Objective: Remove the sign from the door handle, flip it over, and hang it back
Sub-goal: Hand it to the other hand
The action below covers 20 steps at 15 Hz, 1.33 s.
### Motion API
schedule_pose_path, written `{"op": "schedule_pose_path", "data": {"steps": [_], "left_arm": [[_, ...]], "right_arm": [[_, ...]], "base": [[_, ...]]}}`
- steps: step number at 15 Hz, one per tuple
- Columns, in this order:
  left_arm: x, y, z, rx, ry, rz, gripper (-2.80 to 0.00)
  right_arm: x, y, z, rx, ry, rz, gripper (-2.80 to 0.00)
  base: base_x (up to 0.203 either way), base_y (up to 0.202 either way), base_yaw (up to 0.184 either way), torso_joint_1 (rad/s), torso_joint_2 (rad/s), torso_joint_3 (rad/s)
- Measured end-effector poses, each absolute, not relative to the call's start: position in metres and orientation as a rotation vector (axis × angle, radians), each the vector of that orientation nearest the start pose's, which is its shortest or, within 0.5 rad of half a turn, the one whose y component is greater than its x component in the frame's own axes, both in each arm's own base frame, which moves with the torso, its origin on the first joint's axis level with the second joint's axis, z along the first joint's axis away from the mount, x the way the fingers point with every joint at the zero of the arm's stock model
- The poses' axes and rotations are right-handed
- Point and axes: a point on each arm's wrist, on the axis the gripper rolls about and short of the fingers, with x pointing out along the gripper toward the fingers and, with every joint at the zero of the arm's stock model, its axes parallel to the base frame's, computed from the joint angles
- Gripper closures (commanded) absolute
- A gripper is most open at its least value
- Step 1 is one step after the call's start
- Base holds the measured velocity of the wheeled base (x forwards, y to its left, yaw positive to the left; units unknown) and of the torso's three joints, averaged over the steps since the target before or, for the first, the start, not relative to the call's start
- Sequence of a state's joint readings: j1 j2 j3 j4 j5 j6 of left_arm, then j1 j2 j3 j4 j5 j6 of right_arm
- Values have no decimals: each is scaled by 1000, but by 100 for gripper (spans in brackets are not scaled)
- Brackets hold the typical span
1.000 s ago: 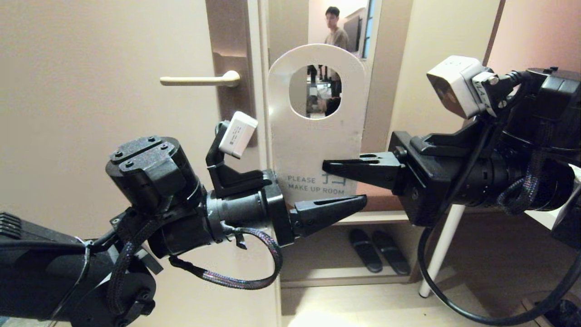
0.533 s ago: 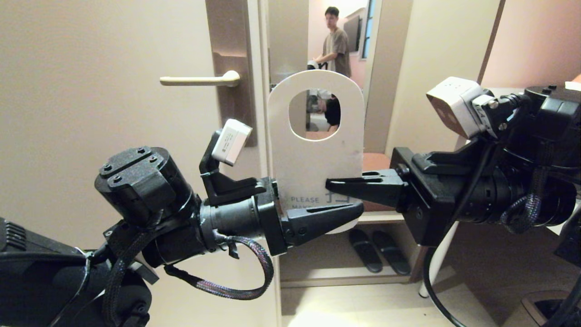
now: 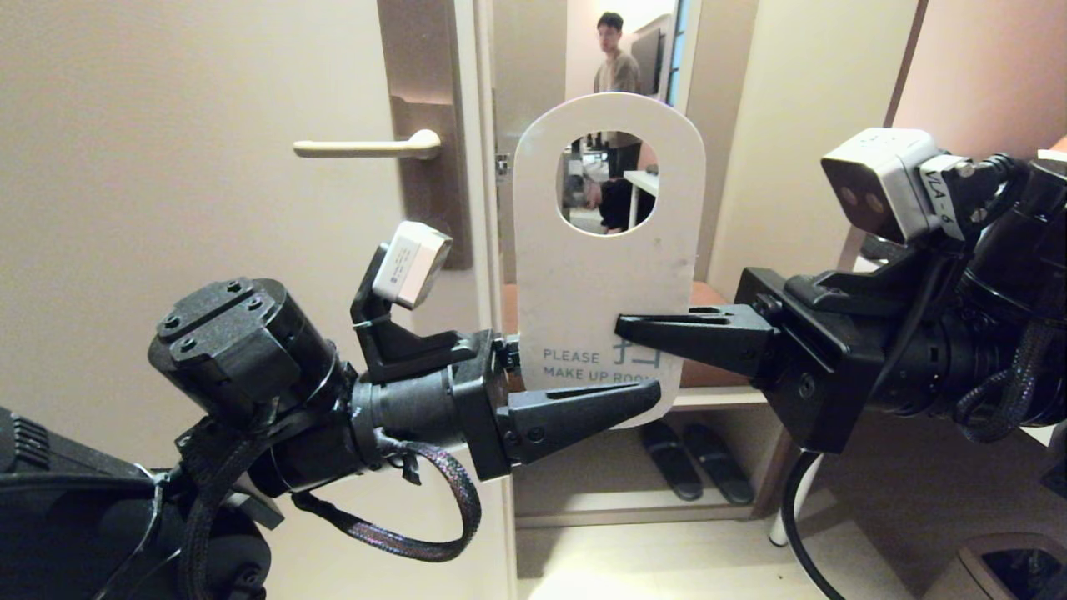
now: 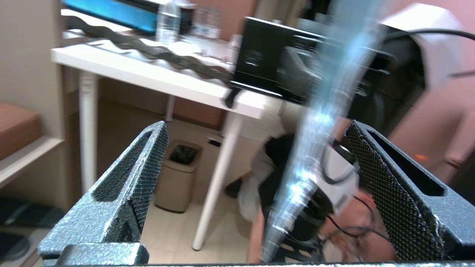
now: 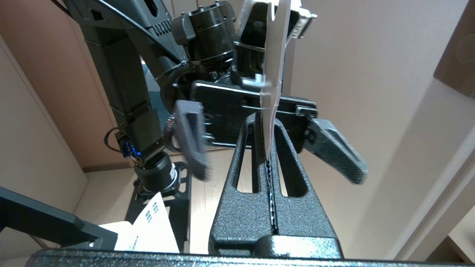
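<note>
The sign (image 3: 600, 283) stands upright in the air to the right of the door edge, white face and "PLEASE MAKE UP ROOM" toward me. My right gripper (image 3: 638, 329) is shut on its lower right edge, and the right wrist view shows the sign (image 5: 274, 55) edge-on between the closed fingers of that gripper (image 5: 265, 120). My left gripper (image 3: 625, 387) is open around the sign's lower end, one finger in front and the other hidden behind. Seen from the left wrist, the sign (image 4: 319, 122) is a blurred streak between the spread fingers of the left gripper (image 4: 256, 128), touching neither. The door handle (image 3: 367, 148) is bare.
The cream door (image 3: 167, 208) fills the left, with a brown plate (image 3: 421, 192) behind the handle. A person (image 3: 615, 58) stands far back beyond the door edge. Dark slippers (image 3: 692, 458) lie on a low shelf. A white table leg (image 3: 792, 492) and a bin (image 3: 1000, 567) are at the right.
The sign dipped, then rose again, ending slightly further right in the right gripper. The left arm shifted a little. Its front finger now overlaps the sign's lower edge.
</note>
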<state>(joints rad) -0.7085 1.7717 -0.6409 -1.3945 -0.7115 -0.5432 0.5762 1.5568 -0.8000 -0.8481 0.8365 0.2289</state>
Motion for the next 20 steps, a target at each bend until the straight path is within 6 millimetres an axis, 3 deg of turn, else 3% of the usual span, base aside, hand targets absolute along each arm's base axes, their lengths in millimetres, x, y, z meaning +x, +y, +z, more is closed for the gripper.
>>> {"op": "schedule_pose_path", "data": {"steps": [9, 20], "left_arm": [[203, -217, 198, -447, 85, -1524, -280], [204, -229, 195, -450, 26, -1562, -280]], "right_arm": [[215, 161, 241, 174, 76, 1445, 0], [214, 161, 244, 169, 66, 1466, 0]], "base": [[0, 0, 0, 0, 0, 0], [0, 0, 0, 0, 0, 0]]}}
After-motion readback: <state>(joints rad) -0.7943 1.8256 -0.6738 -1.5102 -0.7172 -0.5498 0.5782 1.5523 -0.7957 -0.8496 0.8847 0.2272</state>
